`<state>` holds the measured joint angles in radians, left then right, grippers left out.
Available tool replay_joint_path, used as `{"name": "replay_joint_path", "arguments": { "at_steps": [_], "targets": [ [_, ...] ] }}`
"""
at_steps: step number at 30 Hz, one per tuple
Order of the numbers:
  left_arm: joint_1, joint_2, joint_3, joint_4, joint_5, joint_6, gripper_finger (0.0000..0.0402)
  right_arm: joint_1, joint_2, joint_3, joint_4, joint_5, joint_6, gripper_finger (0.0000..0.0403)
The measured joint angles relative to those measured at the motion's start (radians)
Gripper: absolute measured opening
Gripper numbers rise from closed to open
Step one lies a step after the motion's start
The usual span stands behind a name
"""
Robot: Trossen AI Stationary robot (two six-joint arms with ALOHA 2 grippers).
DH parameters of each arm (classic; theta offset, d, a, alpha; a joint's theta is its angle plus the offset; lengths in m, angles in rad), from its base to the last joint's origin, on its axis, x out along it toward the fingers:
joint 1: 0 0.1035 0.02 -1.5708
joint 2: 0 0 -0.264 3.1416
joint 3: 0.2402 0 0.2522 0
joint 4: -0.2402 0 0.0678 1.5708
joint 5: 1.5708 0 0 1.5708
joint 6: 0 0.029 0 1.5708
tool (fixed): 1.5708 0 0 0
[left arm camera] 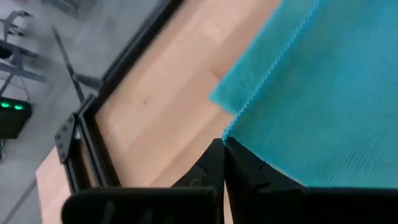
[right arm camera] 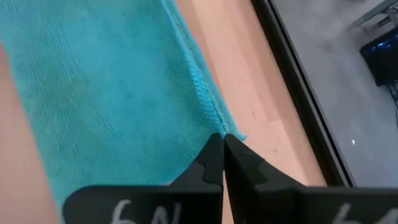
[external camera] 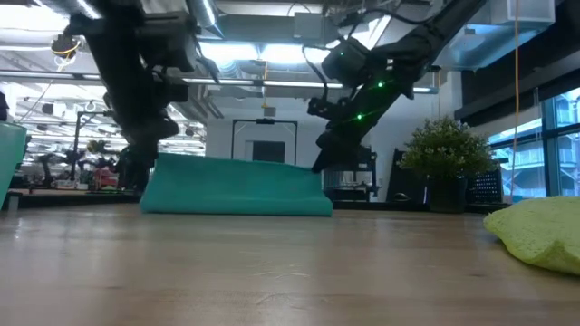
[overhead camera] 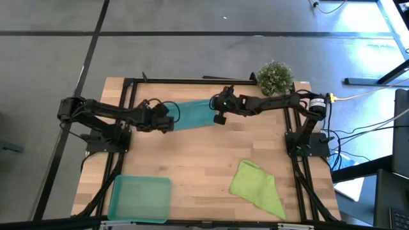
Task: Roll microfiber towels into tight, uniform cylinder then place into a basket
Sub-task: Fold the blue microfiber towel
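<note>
The teal towel hangs stretched between my two grippers at the far middle of the table, and its lower edge rests on the wood. My left gripper is shut on its left end. My right gripper is shut on its right end. The lime towel lies crumpled on the table at the near right. It also shows in the low view. The teal-green basket sits at the near left, apart from both grippers. My left gripper pinches the teal towel's left upper corner between its two shut fingers. A second layer of cloth shows beyond that corner. The corner is lifted, and the towel slopes down to the table. My right gripper pinches the teal towel's right upper corner, at the end of a stitched edge, between its two shut fingers. The corner is held above the table. The cloth's top edge runs nearly straight toward the other gripper.
A bushy potted plant stands at the far right corner. A black frame rail runs along the far edge, just behind the towel. Bare wood lies between the teal towel and the near-side things.
</note>
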<state>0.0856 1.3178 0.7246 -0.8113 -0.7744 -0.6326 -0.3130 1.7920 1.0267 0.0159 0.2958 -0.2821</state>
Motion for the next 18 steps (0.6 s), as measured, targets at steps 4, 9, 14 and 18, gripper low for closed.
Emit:
{"name": "replay_joint_path", "arguments": {
  "at_steps": [4,9,14,18],
  "targets": [
    [0.052,0.0,-0.033,0.125,-0.002,0.097,0.0,-0.026,0.002,0.0,0.014,0.0,-0.013,0.0004],
    [0.117,0.0,-0.044,0.157,-0.003,0.13,0.0,-0.045,0.002,0.0,0.022,-0.003,-0.014,0.0004],
    [0.152,0.0,-0.044,0.157,0.006,0.144,0.0001,-0.045,0.002,0.0,0.034,-0.054,-0.01,0.002],
    [0.173,0.0,-0.044,0.164,0.002,0.146,0.0014,-0.045,0.002,0.0,0.041,-0.061,0.015,0.0039]
  ]
}}
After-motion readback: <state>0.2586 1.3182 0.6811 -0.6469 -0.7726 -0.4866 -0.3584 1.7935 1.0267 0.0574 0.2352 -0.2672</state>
